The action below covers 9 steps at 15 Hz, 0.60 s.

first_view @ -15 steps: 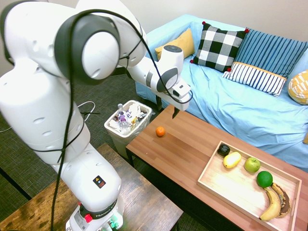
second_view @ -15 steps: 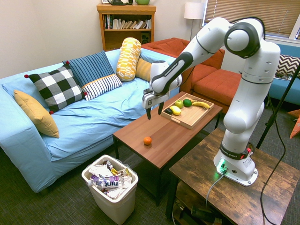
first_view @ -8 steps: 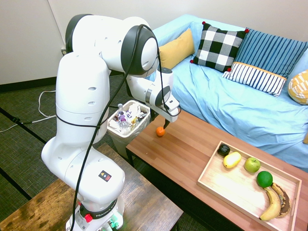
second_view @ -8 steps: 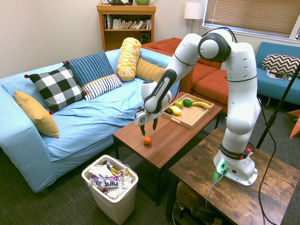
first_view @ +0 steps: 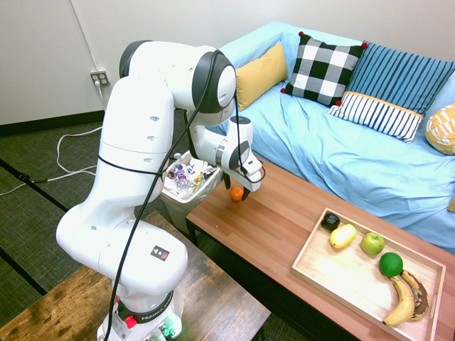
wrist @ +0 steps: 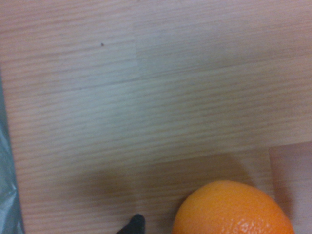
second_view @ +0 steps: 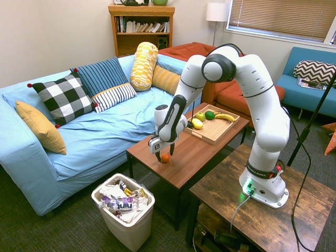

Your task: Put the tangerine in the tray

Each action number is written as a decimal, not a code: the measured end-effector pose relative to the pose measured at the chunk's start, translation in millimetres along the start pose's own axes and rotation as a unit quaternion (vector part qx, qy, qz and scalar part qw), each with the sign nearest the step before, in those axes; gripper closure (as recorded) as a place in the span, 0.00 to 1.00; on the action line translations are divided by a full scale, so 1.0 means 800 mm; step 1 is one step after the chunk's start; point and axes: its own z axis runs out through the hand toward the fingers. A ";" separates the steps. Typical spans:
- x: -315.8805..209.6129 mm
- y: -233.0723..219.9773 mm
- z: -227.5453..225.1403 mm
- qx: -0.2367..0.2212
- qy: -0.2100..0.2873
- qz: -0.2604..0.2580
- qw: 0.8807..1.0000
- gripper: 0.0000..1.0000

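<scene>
Tangerine (first_view: 236, 193) sits on the wood tabletop (first_view: 284, 220) near the end closest to the white waste bin (first_view: 186, 179), well apart from the tray (first_view: 316, 266) at the other end. The hand (first_view: 240, 193) is down right at the fruit with its fingers spread on either side of it; I can't tell whether they're actually touching it yet.

Room is a living room setup: a blue sofa (first_view: 334, 142) runs along the far side of the tabletop, with a checkered pillow (first_view: 324, 69), striped ones and a mustard pillow (first_view: 259, 71). Dark carpet floor. The tray already holds a lemon (first_view: 343, 235), a green apple (first_view: 372, 243), a lime (first_view: 390, 264), a banana (first_view: 402, 302) and a small dark thing in the corner.

The second outside camera gets stuff the first doesn't: a bookshelf (second_view: 139, 26) against the back wall, an orange couch (second_view: 231, 86), a floor lamp (second_view: 217, 11) and window blinds (second_view: 286, 18). It also shows the bin is stuffed with wrappers. The wrist camera only gives a close-up of the wood grain, with the top of the tangerine poking in at the edge.
</scene>
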 end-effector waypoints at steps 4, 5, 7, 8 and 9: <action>0.007 -0.006 0.012 -0.002 0.002 0.008 1.000 1.00; 0.006 -0.008 0.010 0.000 0.002 0.009 1.000 1.00; 0.004 -0.010 0.010 0.001 0.000 0.011 1.000 1.00; 0.002 -0.011 0.010 0.000 -0.001 0.013 1.000 1.00; 0.000 -0.011 0.010 -0.001 -0.001 0.013 1.000 1.00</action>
